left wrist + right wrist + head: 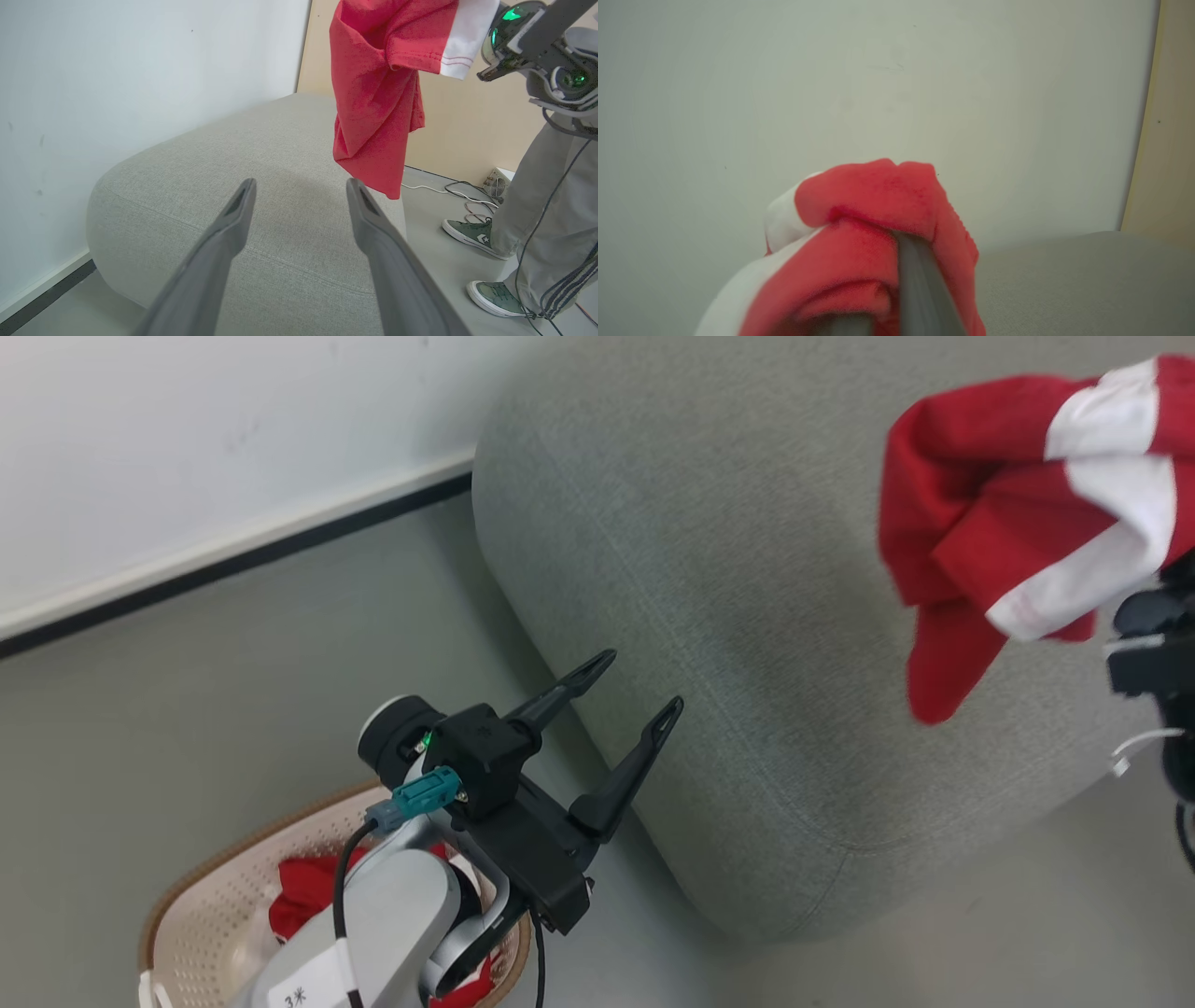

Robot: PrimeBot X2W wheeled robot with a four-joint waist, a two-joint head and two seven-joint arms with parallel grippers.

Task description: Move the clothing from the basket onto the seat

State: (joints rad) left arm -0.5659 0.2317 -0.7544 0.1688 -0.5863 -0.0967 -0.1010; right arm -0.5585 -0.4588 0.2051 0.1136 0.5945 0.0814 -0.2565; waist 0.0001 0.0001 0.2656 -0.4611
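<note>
Seat cushion (747,569), large, grey, woven and round-cornered, spreads below the right pincer (1153,625) and just ahead of the left pincer (639,681). A soft bright red garment (990,523) with white panels hangs bunched from the right pincer, which is clamped on it above the cushion. The small cream perforated plastic basket (201,905) sits behind the left pincer, whose fingers are spread and hold nothing, with more red cloth (303,896) inside. By my judgement one piece is nearly delivered. Releasing it and moving the rest remain.
</note>
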